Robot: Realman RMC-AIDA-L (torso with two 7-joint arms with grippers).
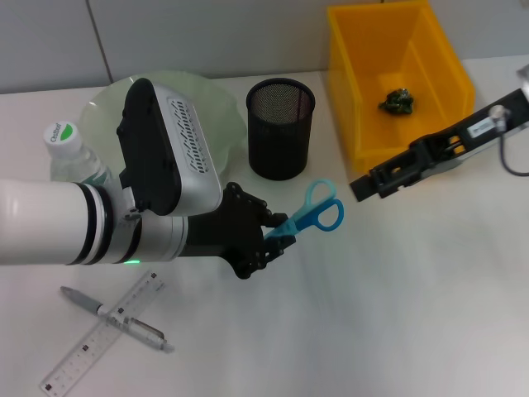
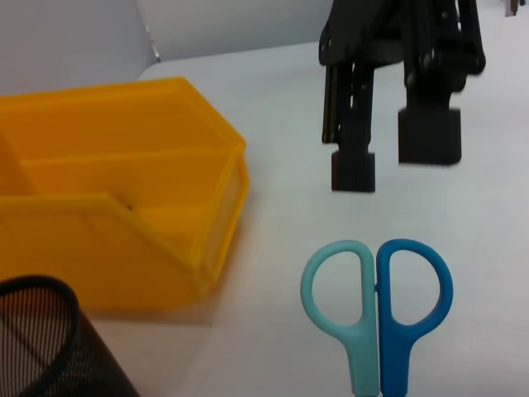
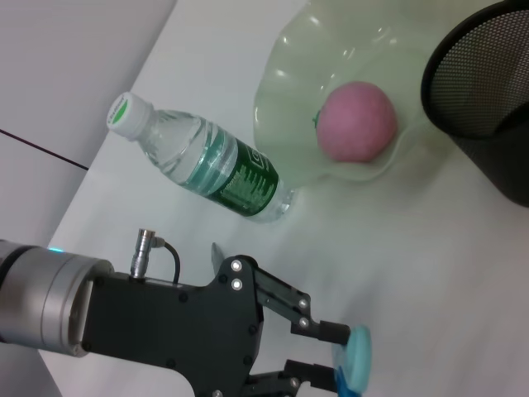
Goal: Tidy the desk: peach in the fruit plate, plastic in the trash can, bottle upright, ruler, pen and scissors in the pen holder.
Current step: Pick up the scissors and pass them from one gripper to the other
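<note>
No legible txt; bottle [image 3: 216, 171] label, ruler [image 1: 103, 333] marks unreadable.

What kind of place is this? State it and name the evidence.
Probably a staged desk in a robot lab: a white table with a mesh pen holder, ruler, pen, and the left pincer gripping scissors.

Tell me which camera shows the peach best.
The right wrist view: the peach sits unobstructed in the fruit plate. In the head view the left arm hides it. The left wrist view does not show it.

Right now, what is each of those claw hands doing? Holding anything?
Left gripper: shut on the scissors, held above the table.
Right gripper: open and empty, next to the yellow bin.
</note>
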